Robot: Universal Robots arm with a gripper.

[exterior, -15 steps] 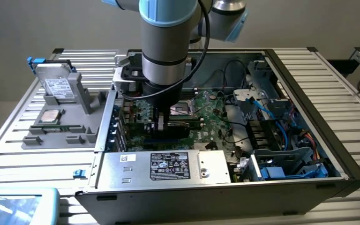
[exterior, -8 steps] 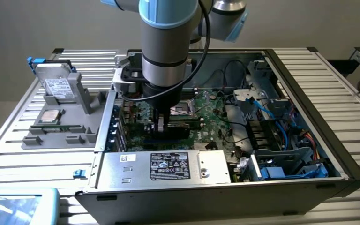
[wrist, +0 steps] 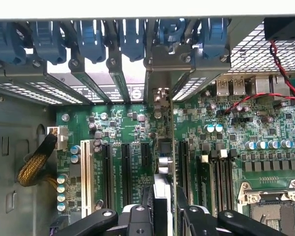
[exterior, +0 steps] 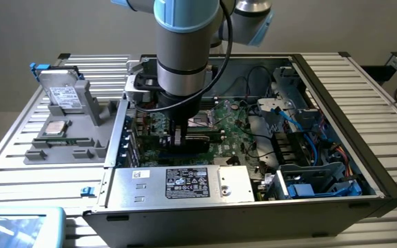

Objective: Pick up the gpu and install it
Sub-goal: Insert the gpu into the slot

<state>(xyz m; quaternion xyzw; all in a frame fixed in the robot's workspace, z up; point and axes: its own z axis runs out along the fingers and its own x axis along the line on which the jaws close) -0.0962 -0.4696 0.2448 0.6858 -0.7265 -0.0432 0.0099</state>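
Observation:
The gpu (wrist: 162, 167) shows edge-on in the wrist view, standing upright over the green motherboard (wrist: 128, 128). Its silver end bracket (wrist: 160, 96) reaches the rear slot openings of the case. My gripper (wrist: 162, 194) is shut on the card, one black finger (wrist: 143, 209) on each side of it. In the exterior view my gripper (exterior: 177, 135) hangs down inside the open computer case (exterior: 336, 93), with the dark gpu (exterior: 192, 146) low at the motherboard (exterior: 237, 124). Whether the card's edge is seated in a slot I cannot tell.
Black expansion slots (wrist: 108, 172) and a white one (wrist: 86, 182) lie beside the card; blue bracket clips (wrist: 91, 37) line the rear wall. The CPU socket (wrist: 273, 206), power supply (exterior: 184, 183), blue cables (exterior: 295, 119) and drive cage (exterior: 316, 181) crowd the case. A grey parts tray (exterior: 67, 150) holds a silver drive (exterior: 64, 95).

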